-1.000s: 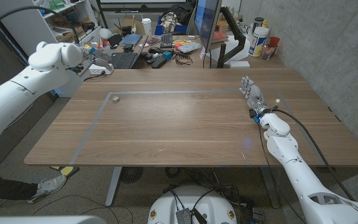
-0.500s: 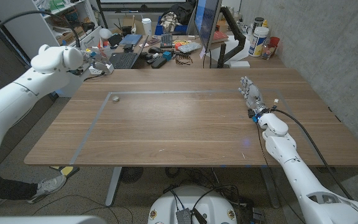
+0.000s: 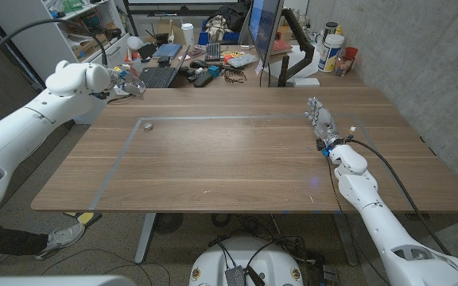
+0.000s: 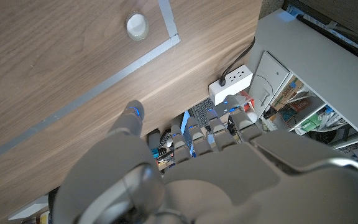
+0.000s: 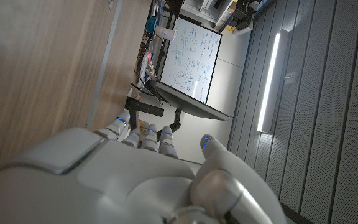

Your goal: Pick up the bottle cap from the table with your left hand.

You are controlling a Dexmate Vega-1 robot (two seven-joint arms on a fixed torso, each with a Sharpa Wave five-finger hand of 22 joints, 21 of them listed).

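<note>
The bottle cap (image 3: 147,125) lies untouched near the table's (image 3: 237,159) far left corner; the left hand (image 3: 127,86), spread and empty, hovers above that edge.

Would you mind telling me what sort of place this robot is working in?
Probably an office or lab workspace: a wooden table marked with grey tape, a cluttered desk behind holding a black keyboard and dark monitor, and a written-on whiteboard.
</note>
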